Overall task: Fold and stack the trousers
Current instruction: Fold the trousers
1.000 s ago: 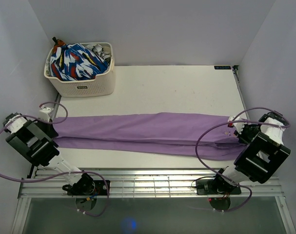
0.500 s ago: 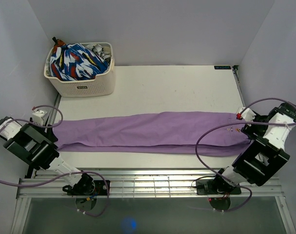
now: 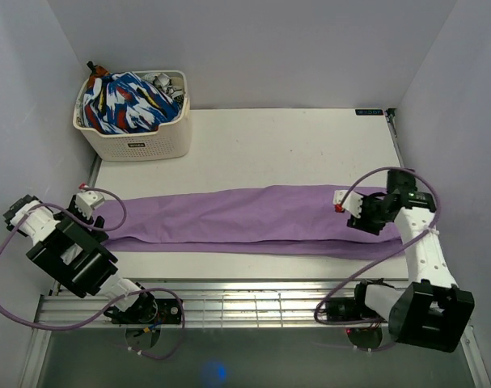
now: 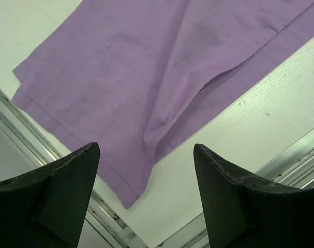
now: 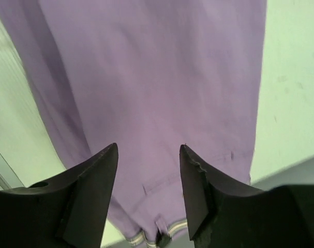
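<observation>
Trousers lie flat and at full length across the worktop, running left to right, nearer the front edge than the back. They appear already doubled lengthwise, one leg on the other. The lower layer shows as a darker strip along the near side.

Left gripper hangs above the hem with its jaws wide apart and nothing between them. Right gripper hangs over the waist end with its jaws partly apart and also empty. The striped waistband shows just below it in the wrist view.

Step in hand, as judged: the lengthwise fold is down, and the crosswise fold is not yet begun. The next move probably calls for one gripper to descend and pinch both layers at an end, then carry that end over toward the other. The second gripper would pin or guide the cloth meanwhile. Catching only the top layer would pull the legs out of line.

Surroundings: a basket stands at the far left corner, well apart from the trousers, holding a patterned garment. Nothing lies between the two ends.

Hazards: the hem corner sits just beside the left edge rail, leaving little room for a finger to get under it. The loose near layer may also shift on lifting.
</observation>
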Controlling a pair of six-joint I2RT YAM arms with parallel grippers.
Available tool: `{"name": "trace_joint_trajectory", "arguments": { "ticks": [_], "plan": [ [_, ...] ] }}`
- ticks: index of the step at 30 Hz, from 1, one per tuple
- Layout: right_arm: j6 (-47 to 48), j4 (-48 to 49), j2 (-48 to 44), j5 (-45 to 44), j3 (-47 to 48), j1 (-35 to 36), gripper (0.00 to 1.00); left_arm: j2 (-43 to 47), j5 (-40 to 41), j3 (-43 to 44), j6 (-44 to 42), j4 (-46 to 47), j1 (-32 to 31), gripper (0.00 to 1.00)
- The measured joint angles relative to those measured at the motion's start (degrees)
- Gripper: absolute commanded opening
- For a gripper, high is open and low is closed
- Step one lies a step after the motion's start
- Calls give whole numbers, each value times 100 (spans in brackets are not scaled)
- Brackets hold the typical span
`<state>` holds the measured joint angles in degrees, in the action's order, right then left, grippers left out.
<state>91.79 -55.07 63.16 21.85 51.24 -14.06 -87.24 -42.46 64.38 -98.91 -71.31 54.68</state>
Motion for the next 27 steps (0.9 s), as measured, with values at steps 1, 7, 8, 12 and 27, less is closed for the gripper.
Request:
{"name": "trace_joint_trajectory", "arguments": {
  "ticks": [1,7,8,12,27],
  "plan": [
    [-319,127,-50,-92,-120,487,55,-20,31,-59,28,57,-59,85],
    [-2094,927,195,-411,-339,2632,48,-129,243,-114,363,476,-201,90],
    [-2297,1032,280,-459,-365,2839,48,-155,271,-114,400,509,-201,90],
    [-2833,1270,461,-570,-568,3386,50,-313,393,-114,538,573,-201,92],
    [-3305,2026,719,-1388,-1392,4009,31,-522,944,-109,295,568,-201,87]
  ]
}}
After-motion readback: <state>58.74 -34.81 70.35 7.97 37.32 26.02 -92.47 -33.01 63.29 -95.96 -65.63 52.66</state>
